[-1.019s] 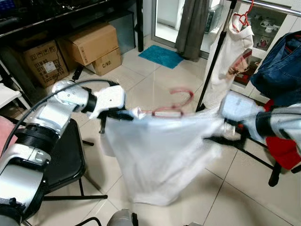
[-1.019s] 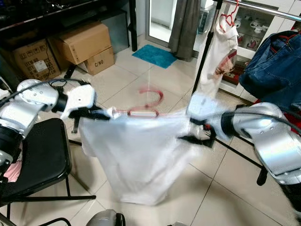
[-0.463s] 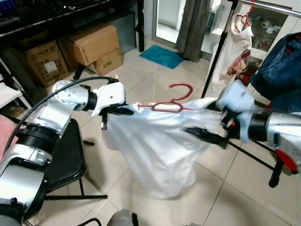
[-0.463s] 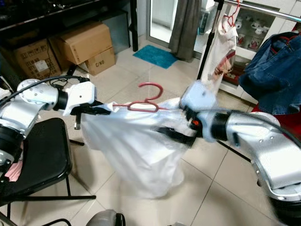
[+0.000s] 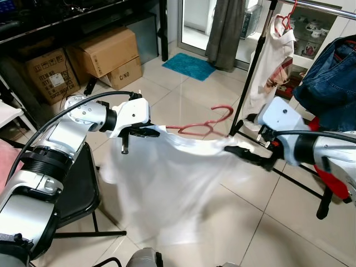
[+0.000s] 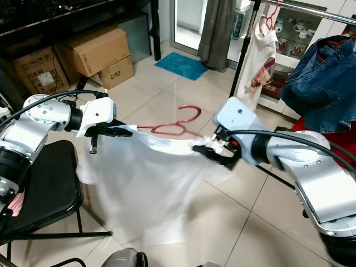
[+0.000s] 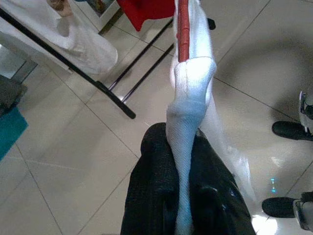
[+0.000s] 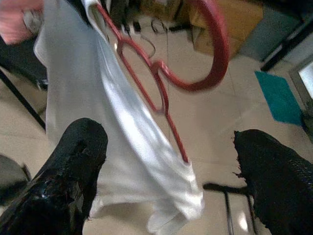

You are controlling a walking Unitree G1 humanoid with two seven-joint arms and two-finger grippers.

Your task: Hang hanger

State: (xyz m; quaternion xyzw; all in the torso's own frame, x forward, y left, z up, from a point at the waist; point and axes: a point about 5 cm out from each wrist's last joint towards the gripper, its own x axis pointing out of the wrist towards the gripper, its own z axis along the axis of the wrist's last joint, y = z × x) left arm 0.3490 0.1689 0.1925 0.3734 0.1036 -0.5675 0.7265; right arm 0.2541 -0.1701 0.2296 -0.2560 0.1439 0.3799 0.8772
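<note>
A white shirt (image 5: 167,183) hangs on a red hanger (image 5: 203,125) held out over the tiled floor, its hook tilted toward the clothes rack. My left gripper (image 5: 146,132) is shut on the shirt's left shoulder; the left wrist view shows the black fingers (image 7: 151,196) pinching the white cloth (image 7: 190,83), with the hanger's red arm (image 7: 183,29) beyond. My right gripper (image 5: 245,153) sits at the shirt's other shoulder end. In the right wrist view its fingers (image 8: 73,161) stand wide apart and open, with the hanger (image 8: 215,49) and cloth (image 8: 127,142) ahead of them.
A clothes rail (image 5: 317,6) on a black pole (image 5: 250,67) stands at the right, carrying a white garment on a red hanger (image 5: 272,55) and a denim jacket (image 5: 334,78). A black chair (image 5: 78,183) is on the left. Cardboard boxes (image 5: 105,50) and a teal mat (image 5: 192,65) lie farther back.
My right gripper has barely moved and is still near the shirt's shoulder end. The shirt now stretches wider and swings, and the hanger has tilted right. The left gripper keeps its hold.
</note>
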